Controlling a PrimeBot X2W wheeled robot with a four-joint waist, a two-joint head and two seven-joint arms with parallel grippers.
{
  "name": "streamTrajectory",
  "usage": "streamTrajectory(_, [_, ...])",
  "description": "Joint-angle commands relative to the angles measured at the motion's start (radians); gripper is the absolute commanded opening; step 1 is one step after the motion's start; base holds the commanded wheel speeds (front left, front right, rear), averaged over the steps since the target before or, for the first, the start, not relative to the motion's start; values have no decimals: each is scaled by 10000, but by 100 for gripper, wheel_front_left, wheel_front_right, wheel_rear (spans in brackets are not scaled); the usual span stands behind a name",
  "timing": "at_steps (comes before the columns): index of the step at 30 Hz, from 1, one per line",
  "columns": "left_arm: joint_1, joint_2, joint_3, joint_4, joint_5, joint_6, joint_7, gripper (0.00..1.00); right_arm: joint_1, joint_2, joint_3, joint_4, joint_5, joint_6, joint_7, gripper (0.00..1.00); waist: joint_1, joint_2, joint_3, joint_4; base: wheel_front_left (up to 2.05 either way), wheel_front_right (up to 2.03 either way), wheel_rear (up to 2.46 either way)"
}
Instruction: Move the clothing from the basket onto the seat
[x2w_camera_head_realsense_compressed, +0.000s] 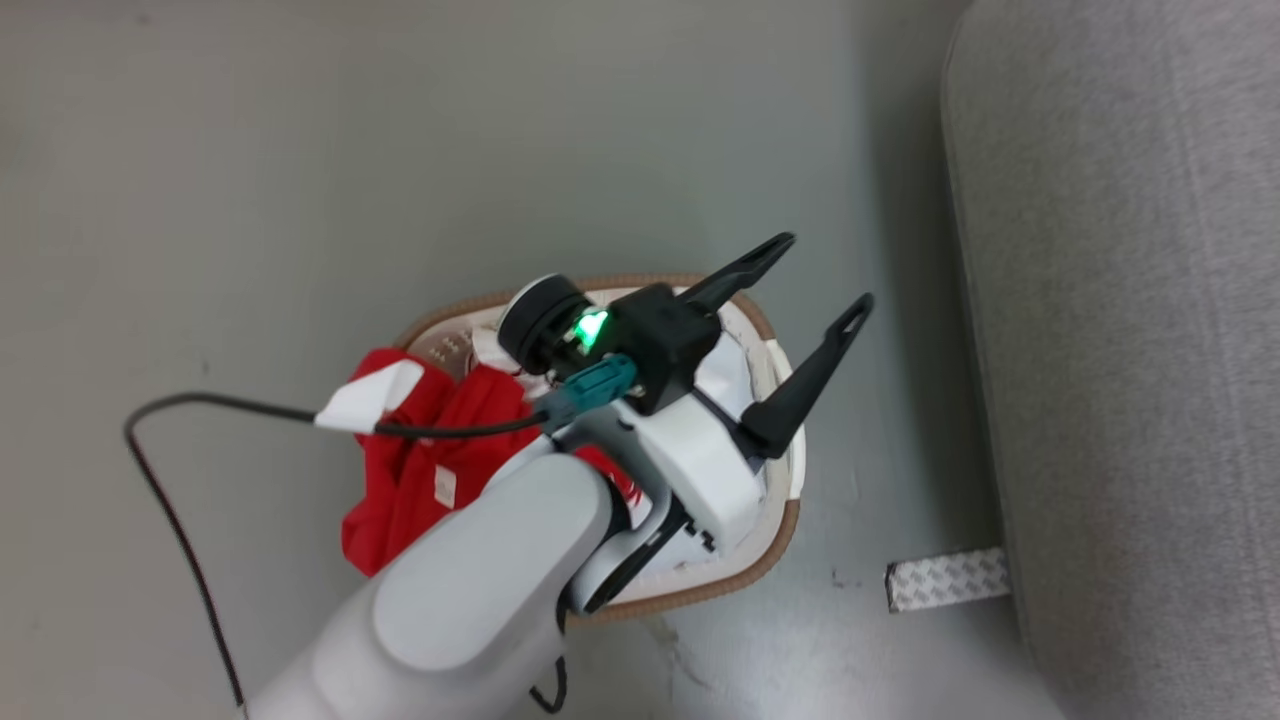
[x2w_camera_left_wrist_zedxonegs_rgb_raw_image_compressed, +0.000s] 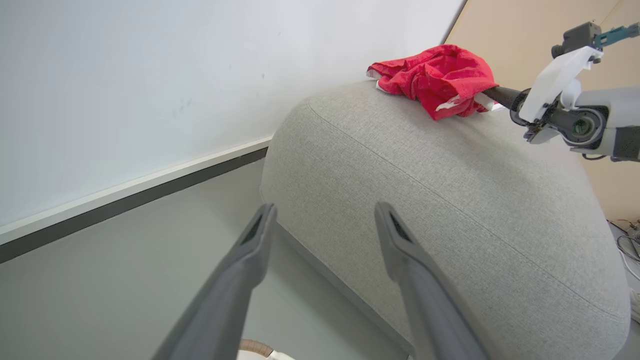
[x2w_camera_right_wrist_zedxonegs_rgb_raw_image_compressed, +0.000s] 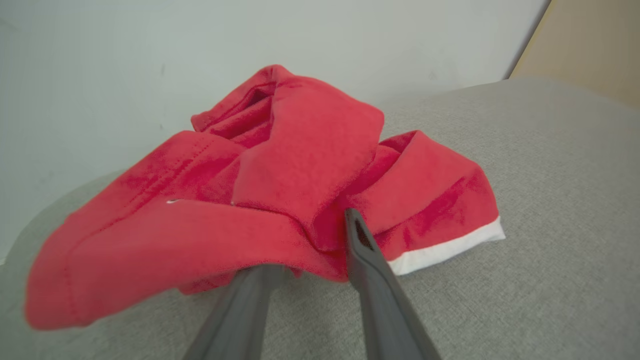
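Red clothing (x2w_camera_head_realsense_compressed: 410, 470): over basket's (x2w_camera_head_realsense_compressed: 775, 545) left rim, behind left tool (x2w_camera_head_realsense_compressed: 828, 270)
Left tool: wide, empty, aimed at seat (x2w_camera_head_realsense_compressed: 1130, 350)

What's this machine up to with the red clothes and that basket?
A two-armed robot is shifting laundry. One red garment lies on the grey seat, with the right gripper at its edge; whether it grips is unclear. The left gripper hovers open above the basket on the floor, where more red clothing is piled, partly spilling over the rim.
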Motion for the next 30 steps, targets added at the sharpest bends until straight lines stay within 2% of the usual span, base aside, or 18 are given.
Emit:
streamTrajectory(1, [288,107,60,73,-220,64,-142,100,338,-6,76,-111,-102,-21,-73,100,-2,0,-651,-32,0,0,0])
streamTrajectory(6, [997,290,459,323,-576,327,-709,100,1521,206,-81,-1408,-601,-21,-93,100,-2,0,-1816,0,0,0,0])
streamTrajectory(19, [3428,850,1379,1306,-1510,1054,-1848,100,5576,2398,-666,-6357,-1859,-21,-71,100,-2,0,-4751,621,0,0,0])
streamTrajectory(25, [4548,972,2146,1642,-1506,1464,-2104,100,7484,3415,-371,-7769,-2526,-21,92,100,-2,0,-5638,1141,0,0,0])
streamTrajectory(30, [5752,1026,3053,1426,-1127,1633,-2105,100,8815,4277,86,-8433,-2952,-23,178,100,-2,0,-6258,1402,0,0,0])
